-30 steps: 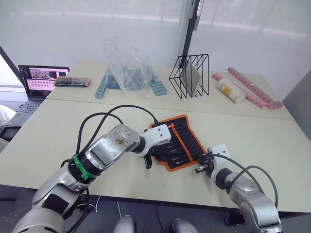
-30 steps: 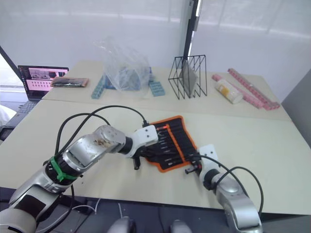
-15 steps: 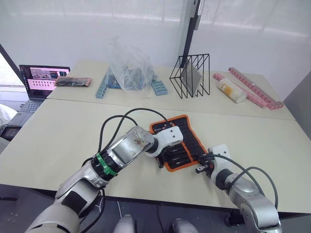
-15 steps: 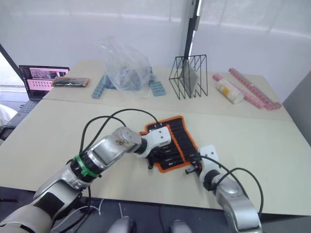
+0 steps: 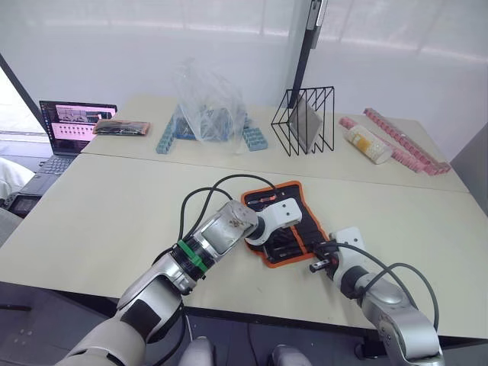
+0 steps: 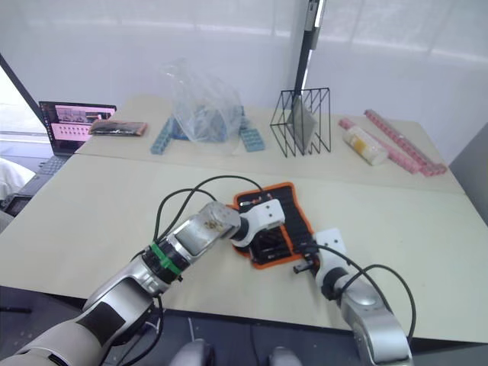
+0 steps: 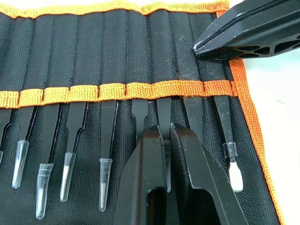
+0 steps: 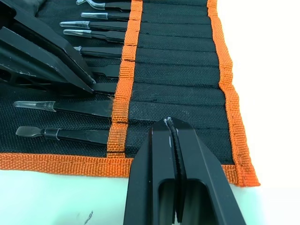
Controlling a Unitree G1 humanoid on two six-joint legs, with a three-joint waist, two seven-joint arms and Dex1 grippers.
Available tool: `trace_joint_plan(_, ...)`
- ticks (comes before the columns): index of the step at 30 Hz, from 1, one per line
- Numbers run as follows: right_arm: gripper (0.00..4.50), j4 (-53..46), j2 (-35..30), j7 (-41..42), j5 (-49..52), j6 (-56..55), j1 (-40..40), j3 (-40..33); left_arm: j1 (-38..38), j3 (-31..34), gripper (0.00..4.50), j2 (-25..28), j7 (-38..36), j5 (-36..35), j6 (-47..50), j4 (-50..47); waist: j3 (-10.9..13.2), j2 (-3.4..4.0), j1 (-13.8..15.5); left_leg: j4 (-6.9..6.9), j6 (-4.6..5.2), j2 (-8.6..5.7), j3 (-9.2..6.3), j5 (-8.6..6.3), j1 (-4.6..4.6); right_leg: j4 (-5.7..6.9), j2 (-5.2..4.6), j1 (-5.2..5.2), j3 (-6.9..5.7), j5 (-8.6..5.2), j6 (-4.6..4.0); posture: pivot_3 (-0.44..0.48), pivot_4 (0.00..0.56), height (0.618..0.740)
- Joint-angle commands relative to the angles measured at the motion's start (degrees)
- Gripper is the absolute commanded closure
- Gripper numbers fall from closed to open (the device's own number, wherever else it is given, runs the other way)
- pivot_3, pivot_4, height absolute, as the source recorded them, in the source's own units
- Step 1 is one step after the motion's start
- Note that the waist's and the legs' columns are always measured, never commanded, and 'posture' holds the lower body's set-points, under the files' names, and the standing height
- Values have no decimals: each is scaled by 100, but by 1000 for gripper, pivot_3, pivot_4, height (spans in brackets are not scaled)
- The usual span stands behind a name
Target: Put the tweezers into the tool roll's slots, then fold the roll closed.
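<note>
Left pincer [image 7: 167, 136] grips a tweezer [image 7: 164, 112]; right pincer [image 8: 172, 124] closed on tool roll [image 8: 178, 70].

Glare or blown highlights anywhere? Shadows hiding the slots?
Left eye view: backlit wall washes out. Left wrist view: tool roll evenly lit, slots legible, table near white. Right wrist view: bare table also near white.

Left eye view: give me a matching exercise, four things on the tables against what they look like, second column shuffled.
Things:
1. tool roll
2. laptop
3. wire rack
4. plastic bag

Looks:
A. clear and crumpled
B. black fabric with orange trim
C. open, with a pink screen
D. frame of thin black bars

Pairs: 1-B, 2-C, 3-D, 4-A
</note>
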Motion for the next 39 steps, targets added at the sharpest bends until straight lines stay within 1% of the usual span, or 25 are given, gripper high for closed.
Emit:
trace_joint_plan(1,4500,438,8,94,-3,478,294,333,-44,127,4457,-50,23,147,-70,-176,0,0,-1,0,0,0,0,0,0,0,0,0,0,0,0,0,150,689)
trace_joint_plan(2,4500,442,6,95,-2,476,293,330,-36,160,4457,6,-12,137,-10,-287,0,0,-5,0,0,1,0,0,0,0,1,-1,0,0,0,0,150,689)
trace_joint_plan(4,4500,446,5,96,-2,473,291,327,-23,230,3688,120,-65,116,95,-501,0,0,-25,0,0,1,0,0,-2,1,2,-4,0,0,0,0,150,689)
trace_joint_plan(7,4500,465,5,102,-2,464,280,321,-5,379,2773,414,-234,-5,412,-1089,0,2,-55,-1,1,3,-6,0,-9,1,6,-7,-1,0,-1,0,150,689)
trace_joint_plan(9,4500,482,1,113,-7,455,275,321,10,508,1996,615,-338,-115,677,-1530,-1,6,-85,-6,1,5,-9,0,-11,3,9,-9,-1,0,-1,0,150,689)
trace_joint_plan(10,4500,491,-1,121,-10,451,272,321,27,566,1728,705,-390,-174,785,-1724,-1,7,-89,-6,1,4,-11,0,-11,7,10,-9,-1,0,-1,0,150,689)
trace_joint_plan(15,4500,560,-5,150,-32,417,234,329,257,944,38,1210,-566,-532,1168,-2583,0,8,-93,-7,1,4,-14,0,-9,11,10,-8,-1,0,-1,0,150,689)
trace_joint_plan(18,4500,593,-19,168,-41,400,196,330,649,1363,13,1620,-642,-728,1045,-2957,-1,14,-111,-7,0,5,-14,0,-7,11,10,-8,-1,0,-2,0,150,689)
trace_joint_plan(22,4500,635,-71,209,-46,364,180,283,1515,2097,13,2160,-575,-837,364,-3310,-1,18,-112,-8,0,9,-13,-1,0,31,11,-13,-2,0,-3,0,150,689)
trace_joint_plan(24,4500,648,-94,232,-46,360,168,259,1989,2790,13,2143,-430,-1102,20,-3427,-1,18,-106,-8,0,10,-14,-1,1,35,10,-15,-2,0,-4,0,150,689)
trace_joint_plan(26,4500,643,-113,249,-49,368,156,242,2466,3256,13,2239,-394,-1187,-445,-3527,-2,11,-95,-6,0,11,-14,0,1,36,8,-14,-3,0,-5,0,150,689)
trace_joint_plan(28,4500,651,-153,280,-46,359,155,209,3101,3711,13,2364,-493,-1218,-1252,-3740,-3,10,-93,-6,0,10,-13,0,2,35,6,-11,-3,0,-5,0,150,689)
trace_joint_plan(29,4500,651,-169,290,-45,357,156,198,3317,3892,13,2409,-530,-1316,-1362,-3823,-3,12,-93,-6,-1,12,-11,0,5,34,3,-13,-2,0,-6,0,150,689)
trace_joint_plan(31,4500,657,-202,322,-40,350,156,167,3586,4147,13,2473,-587,-1572,-1323,-3900,-3,11,-75,-6,-1,13,-9,-1,5,34,2,-11,-3,-1,-10,0,150,689)
trace_joint_plan(35,4500,665,-349,431,-26,328,168,72,4438,5145,13,2641,-909,-2395,-1269,-4008,-2,12,-90,-6,-2,18,-7,0,5,30,1,-9,-4,-3,-14,0,150,689)
trace_joint_plan(39,4500,651,-498,535,-28,298,152,10,5081,5638,13,2879,-1128,-2698,-1370,-4068,2,19,-60,-6,-2,19,-13,-1,7,33,1,-9,-8,-4,-17,0,150,689)
